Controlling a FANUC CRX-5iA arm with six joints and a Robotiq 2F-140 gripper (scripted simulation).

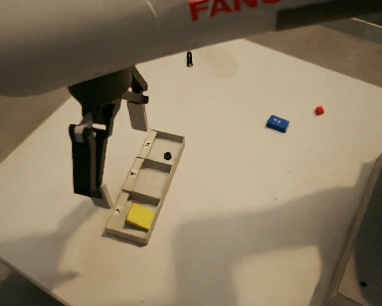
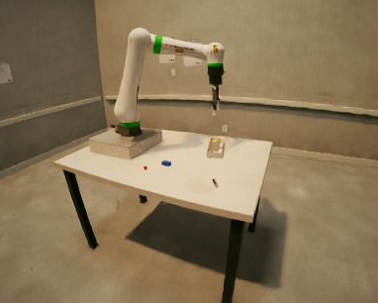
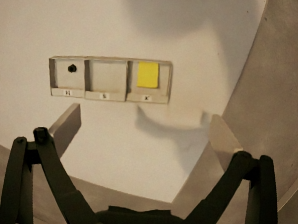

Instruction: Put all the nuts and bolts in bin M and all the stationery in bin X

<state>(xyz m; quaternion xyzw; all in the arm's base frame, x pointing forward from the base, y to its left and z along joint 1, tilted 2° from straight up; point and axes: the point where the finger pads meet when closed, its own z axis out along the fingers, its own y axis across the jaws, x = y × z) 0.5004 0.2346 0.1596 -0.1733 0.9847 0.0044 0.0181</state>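
Note:
A row of three joined bins (image 1: 128,234) (image 2: 215,154) (image 3: 107,96) stands flat on the white table; its labels are too small to read. The far bin holds a black nut (image 1: 167,155) (image 3: 72,68). The middle bin is empty. The near bin holds a yellow block (image 1: 140,216) (image 3: 148,75) (image 2: 215,142). A blue block (image 1: 277,123) (image 2: 166,162), a small red piece (image 1: 319,110) (image 2: 145,167) and a black bolt (image 1: 189,59) (image 2: 215,182) lie loose on the table. My gripper (image 1: 124,162) (image 2: 215,108) (image 3: 145,120) is open and empty, high above the bins.
The arm's grey base block (image 2: 126,144) (image 1: 372,225) stands at one table corner. A faint round mark (image 1: 219,62) (image 2: 197,185) lies beside the bolt. The table edge runs close behind the bins.

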